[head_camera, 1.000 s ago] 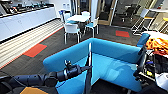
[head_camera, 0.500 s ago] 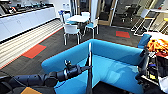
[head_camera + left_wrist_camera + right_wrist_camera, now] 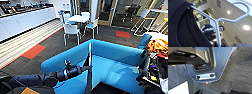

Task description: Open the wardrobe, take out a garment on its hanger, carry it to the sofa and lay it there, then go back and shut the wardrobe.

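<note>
T-shirt (image 3: 183, 27) on white hanger (image 3: 218, 21), held up by left gripper (image 3: 88, 67) over the front edge of the blue sofa (image 3: 117, 67). Head view: left arm (image 3: 42, 78) comes in low from the left and ends at the hanger, seen edge-on as a thin white upright with dark fabric hanging below it, in front of the sofa seat. Left wrist view: black shirt collar wraps the hanger shoulder, hook curves above, stem runs down into the gripper; fingers clenched on the hanger. A person stands behind, ceiling lights above. Right gripper: open; right wrist view has robot body parts over dark grey carpet (image 3: 238, 72). Beyond the sofa: white table (image 3: 78, 18) with white chairs (image 3: 71, 30), red floor patches (image 3: 34, 51), long white worktop (image 3: 25, 18) along the left wall. Orange cloth (image 3: 157, 46) sits by the sofa's right arm
</note>
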`<state>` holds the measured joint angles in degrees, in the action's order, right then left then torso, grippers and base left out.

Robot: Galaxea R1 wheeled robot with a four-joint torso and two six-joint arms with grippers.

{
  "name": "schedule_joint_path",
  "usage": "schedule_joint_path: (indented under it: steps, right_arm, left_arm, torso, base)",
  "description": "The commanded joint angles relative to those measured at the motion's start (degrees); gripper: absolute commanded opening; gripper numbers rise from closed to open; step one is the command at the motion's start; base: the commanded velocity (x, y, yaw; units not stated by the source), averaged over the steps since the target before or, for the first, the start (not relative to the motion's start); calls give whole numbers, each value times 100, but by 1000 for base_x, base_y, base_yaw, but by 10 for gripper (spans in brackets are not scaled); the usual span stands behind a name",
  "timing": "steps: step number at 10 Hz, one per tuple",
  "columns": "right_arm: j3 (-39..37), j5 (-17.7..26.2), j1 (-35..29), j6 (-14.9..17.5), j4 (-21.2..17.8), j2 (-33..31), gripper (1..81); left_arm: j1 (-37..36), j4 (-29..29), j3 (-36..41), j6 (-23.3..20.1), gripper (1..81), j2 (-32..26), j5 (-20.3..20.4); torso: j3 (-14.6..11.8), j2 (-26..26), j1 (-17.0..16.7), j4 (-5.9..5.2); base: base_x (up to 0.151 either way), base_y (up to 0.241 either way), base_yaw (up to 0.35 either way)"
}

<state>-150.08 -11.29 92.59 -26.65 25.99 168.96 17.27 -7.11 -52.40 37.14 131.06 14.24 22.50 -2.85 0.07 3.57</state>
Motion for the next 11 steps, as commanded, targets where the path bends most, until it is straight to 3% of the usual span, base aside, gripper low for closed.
schedule_joint_path:
  steps: [1,2,3,5,6,7,8,10,11]
  right_arm:
    - [15,347,81,11,82,-18,811]
    - [15,347,72,11,73,-18,811]
    - [15,347,63,11,73,-18,811]
    - [15,347,63,11,73,-18,811]
    - [15,347,63,11,64,-27,811]
    - [15,347,63,11,73,-18,811]
    - [15,347,63,11,73,-18,811]
    - [15,347,63,11,73,-9,811]
    - [15,347,71,11,73,-9,811]
  left_arm:
    - [-782,-212,335,-76,10,-36,211]
    - [-782,-212,326,-76,10,-18,219]
    - [-782,-212,273,-76,10,44,325]
    - [-834,-195,168,-76,10,193,325]
    - [-844,-195,159,-76,10,237,325]
    - [-879,-186,159,-76,10,255,334]
    - [-966,-142,142,-76,10,281,334]
    - [-1248,-72,-24,90,10,447,325]
    - [-1353,-72,-147,213,10,570,316]
  torso:
    - [0,0,0,0]
    - [0,0,0,-434]
    - [0,0,2,-474]
    - [0,0,2,-892]
    - [0,0,2,-833]
    - [0,0,2,-708]
    - [0,0,2,-429]
    - [0,0,2,-365]
    - [0,0,0,-256]
  base:
    - [0,0,0]
    - [0,0,0]
    - [0,0,0]
    - [0,0,0]
    - [0,0,0]
    - [0,0,0]
    - [0,0,0]
    - [0,0,0]
    - [0,0,0]
